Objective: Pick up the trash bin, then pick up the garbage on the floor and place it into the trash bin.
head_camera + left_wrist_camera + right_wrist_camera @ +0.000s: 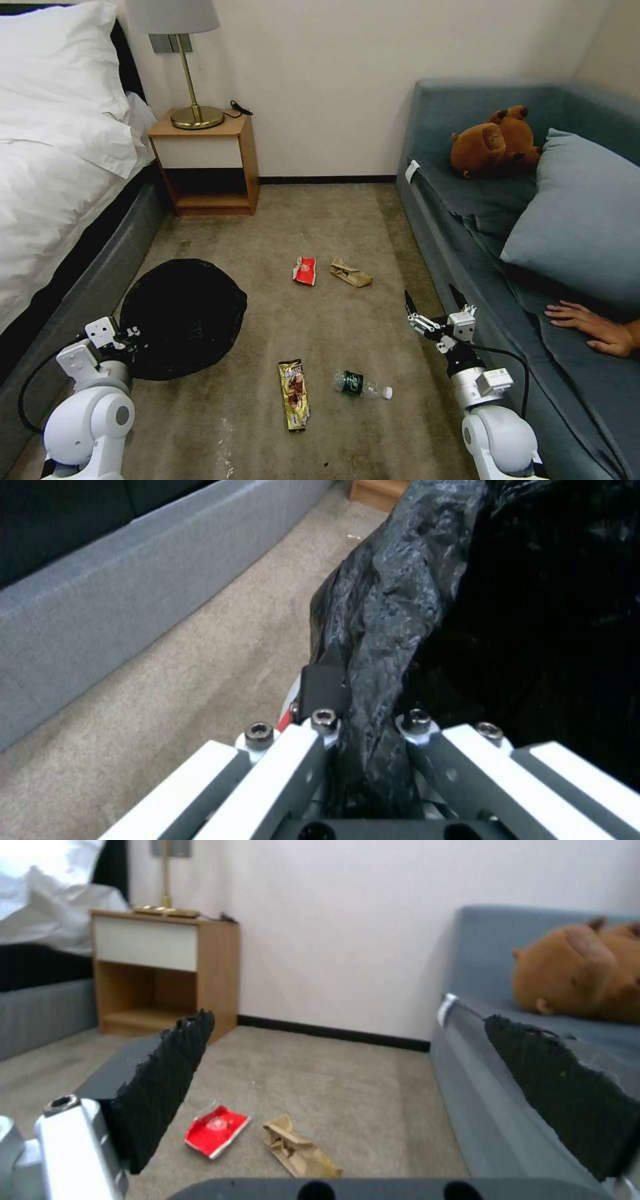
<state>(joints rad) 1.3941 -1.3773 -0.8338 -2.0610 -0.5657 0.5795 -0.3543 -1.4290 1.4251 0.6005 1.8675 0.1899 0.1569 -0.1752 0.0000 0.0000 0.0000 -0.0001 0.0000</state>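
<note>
We have the bin (183, 319) by its rim in our left claw (370, 740); our right claw (433, 303), wide, must next reach the litter, likely the bottle (362, 385).

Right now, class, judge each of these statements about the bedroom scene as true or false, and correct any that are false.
1. The left gripper is clamped on the bag-lined rim of the trash bin. True.
2. The right gripper holds the red-white wrapper. False: its fingers are spread wide with nothing between them, and the wrapper lies on the carpet.
3. The brown paper bag lies beside the red-white wrapper on the floor. True.
4. The bottle is already in the bin. False: it lies on the carpet next to the gold-brown snack wrapper.
5. The plush toy is on the floor. False: it is on the sofa.
</note>
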